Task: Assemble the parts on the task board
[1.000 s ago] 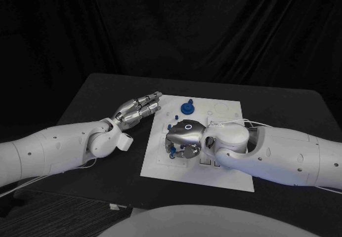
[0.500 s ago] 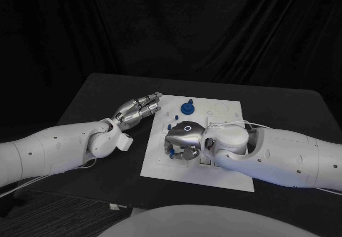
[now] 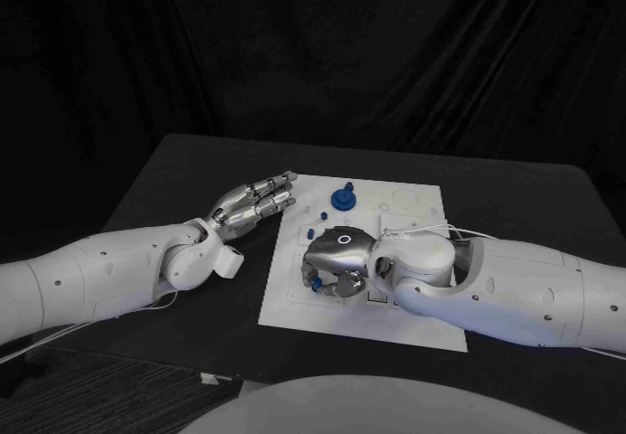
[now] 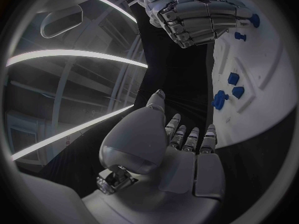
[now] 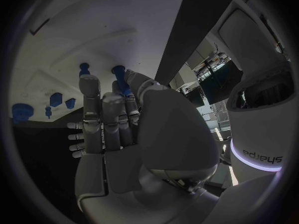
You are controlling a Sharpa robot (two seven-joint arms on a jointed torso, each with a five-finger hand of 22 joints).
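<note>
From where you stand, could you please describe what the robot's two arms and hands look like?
Both arms are smooth white shells with rounded joints and small dark dots. The left arm ends in a silver segmented hand, the left hand. The right arm has thin pale cables near its wrist; the right hand is silver with a glowing ring on its back. A white casing bears dark lettering above a violet band.

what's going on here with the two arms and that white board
A robot is assembling small blue parts on the white task board. Its right hand is curled over the board's near middle, its fingers around a small blue peg. The left hand hovers beside the board's left edge, fingers extended, holding nothing. A round blue part and some smaller blue pieces sit further back on the board.
</note>
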